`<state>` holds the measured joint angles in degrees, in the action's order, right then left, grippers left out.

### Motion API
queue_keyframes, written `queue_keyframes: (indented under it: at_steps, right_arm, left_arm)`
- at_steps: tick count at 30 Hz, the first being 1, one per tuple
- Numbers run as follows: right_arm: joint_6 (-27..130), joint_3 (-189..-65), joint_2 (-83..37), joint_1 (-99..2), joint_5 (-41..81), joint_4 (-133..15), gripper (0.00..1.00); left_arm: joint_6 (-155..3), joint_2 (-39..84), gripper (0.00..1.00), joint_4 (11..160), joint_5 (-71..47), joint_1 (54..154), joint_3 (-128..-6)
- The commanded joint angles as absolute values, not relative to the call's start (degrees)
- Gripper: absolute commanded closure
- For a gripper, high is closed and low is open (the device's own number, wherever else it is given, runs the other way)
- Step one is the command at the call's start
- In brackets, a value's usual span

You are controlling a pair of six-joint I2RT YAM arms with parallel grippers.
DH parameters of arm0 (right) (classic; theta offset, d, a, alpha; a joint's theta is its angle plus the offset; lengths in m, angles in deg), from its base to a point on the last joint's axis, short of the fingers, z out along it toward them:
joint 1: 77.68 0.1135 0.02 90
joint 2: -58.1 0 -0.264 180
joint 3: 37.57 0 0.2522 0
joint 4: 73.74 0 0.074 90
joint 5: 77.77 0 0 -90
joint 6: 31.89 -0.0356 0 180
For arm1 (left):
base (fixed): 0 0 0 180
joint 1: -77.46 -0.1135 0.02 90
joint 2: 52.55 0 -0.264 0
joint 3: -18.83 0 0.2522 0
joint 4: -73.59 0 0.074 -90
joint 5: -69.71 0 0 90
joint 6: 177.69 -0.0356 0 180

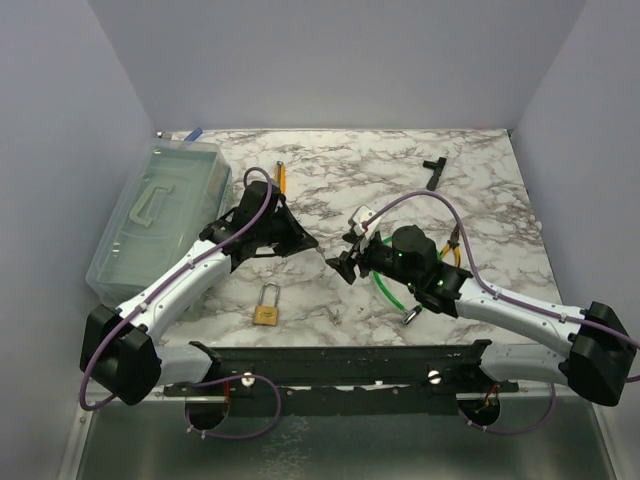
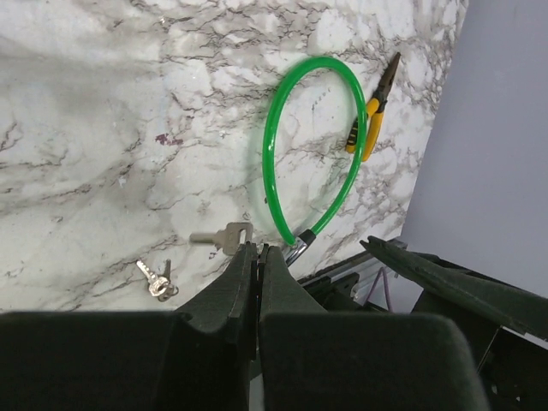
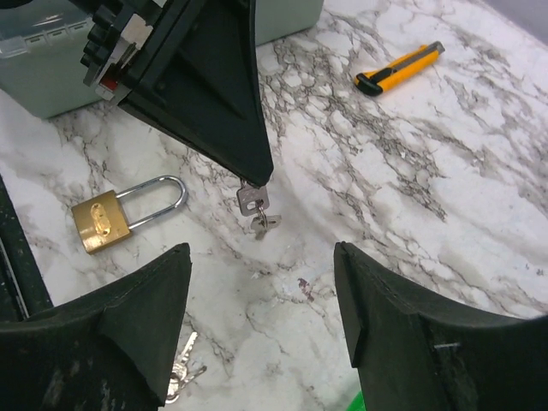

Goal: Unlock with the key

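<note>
The key (image 3: 253, 201) is small and silvery, with a second small key (image 3: 266, 223) hanging from its ring. It dangles well above the marble from the tip of my left gripper (image 3: 255, 178), which is shut on it. The left wrist view shows those jaws pressed together (image 2: 258, 250). The brass padlock (image 3: 107, 218) lies flat to the left of the key, shackle shut, also seen near the front edge (image 1: 266, 305). My right gripper (image 3: 261, 317) stands open a little short of the key with nothing between its fingers. From above, the two grippers (image 1: 318, 245) (image 1: 345, 262) nearly meet.
Another small key bunch (image 3: 181, 364) lies by my right gripper's left finger. A green cable lock (image 2: 272, 145) and yellow pliers (image 2: 372, 111) lie to the right. A clear plastic box (image 1: 160, 215) stands at left, a yellow utility knife (image 3: 398, 68) behind, a black tool (image 1: 433, 172) far back.
</note>
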<state>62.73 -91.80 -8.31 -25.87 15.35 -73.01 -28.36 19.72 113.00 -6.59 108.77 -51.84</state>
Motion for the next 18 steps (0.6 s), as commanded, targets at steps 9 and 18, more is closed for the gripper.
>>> queue_keyframes:
  at_steps: [9, 18]
  right_arm:
    - [66.7, -89.6, -14.1, -24.6, 21.7, -90.6, 0.35]
    - [66.7, -89.6, -16.9, -24.3, 19.8, -92.6, 0.45]
  left_arm:
    - [-23.3, 16.5, 1.0, 115.7, -7.5, 108.8, -53.6]
    - [-22.1, 16.0, 1.0, 115.7, -6.9, 108.8, -53.8]
